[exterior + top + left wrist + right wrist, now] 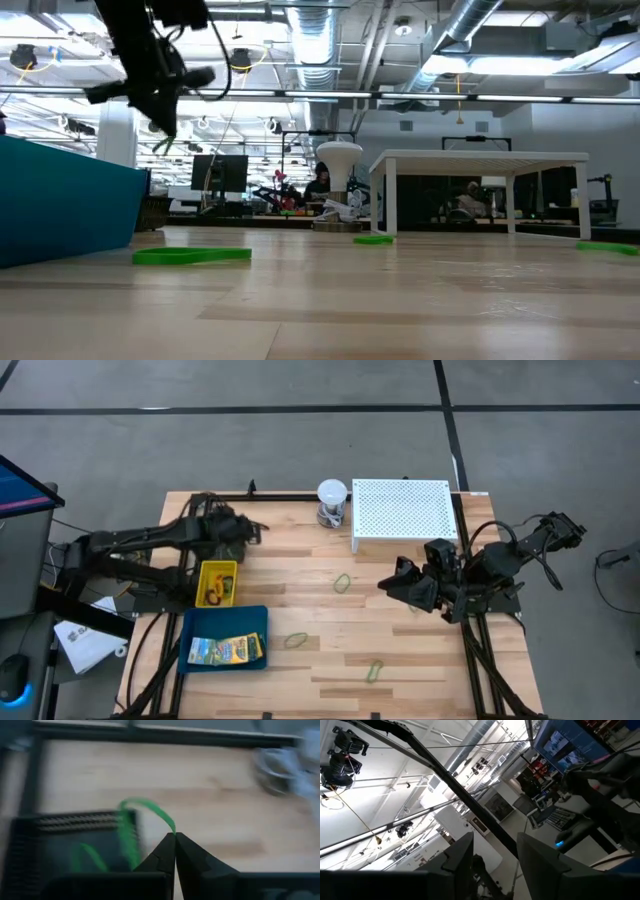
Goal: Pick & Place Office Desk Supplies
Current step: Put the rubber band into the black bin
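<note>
Green loops scattered on bare wood: one (375,671) nearest the front edge, right of centre; another (296,640) just right of the blue tray (190,660); a third (343,582) mid-table, ahead of the white perforated stand (402,512). Printed green-yellow packets (227,650) lying flat in the tray. Yellow bin (232,585) directly behind the tray, orange and dark bits inside, too small to name. Black mesh basket (75,845) seen in the left wrist view, green loop material inside it.

Left gripper (175,836) raised over the back-left of the table, behind the yellow bin, fingers pinched together on a thin green loop (147,807) that arches up from the tips, hanging over the basket's edge. Right gripper (494,851) at the table's right side, lifted and tilted toward the ceiling, fingers apart, nothing between them.

White ball-topped object (331,495) at the back edge, just left of the stand.
</note>
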Robot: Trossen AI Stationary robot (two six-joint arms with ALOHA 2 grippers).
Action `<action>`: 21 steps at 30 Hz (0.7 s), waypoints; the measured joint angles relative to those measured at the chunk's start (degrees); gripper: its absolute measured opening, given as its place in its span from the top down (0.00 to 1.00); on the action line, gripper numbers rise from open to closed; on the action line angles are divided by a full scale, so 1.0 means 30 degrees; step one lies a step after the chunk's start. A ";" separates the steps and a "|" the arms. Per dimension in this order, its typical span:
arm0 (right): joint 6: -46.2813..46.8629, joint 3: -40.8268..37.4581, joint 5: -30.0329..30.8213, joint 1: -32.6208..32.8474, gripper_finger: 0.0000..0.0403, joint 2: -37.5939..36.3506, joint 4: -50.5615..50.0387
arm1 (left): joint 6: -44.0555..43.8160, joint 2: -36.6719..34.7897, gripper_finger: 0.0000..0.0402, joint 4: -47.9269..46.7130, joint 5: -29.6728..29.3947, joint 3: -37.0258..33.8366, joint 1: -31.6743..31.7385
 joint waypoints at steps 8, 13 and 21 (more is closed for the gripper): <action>-0.0051 0.0000 0.0007 0.0007 0.63 0.0000 -0.0139 | 0.0855 0.0000 1.00 0.0850 0.1621 -0.2689 0.3507; -0.0046 0.0003 0.0007 0.0007 0.63 0.0000 -0.0129 | -0.0326 0.0000 1.00 0.1971 0.2169 -0.4464 0.3452; 0.0009 0.0007 0.0015 0.0007 0.63 0.0000 -0.0115 | -0.0639 -0.0022 0.98 0.2965 0.2333 -0.4890 0.3452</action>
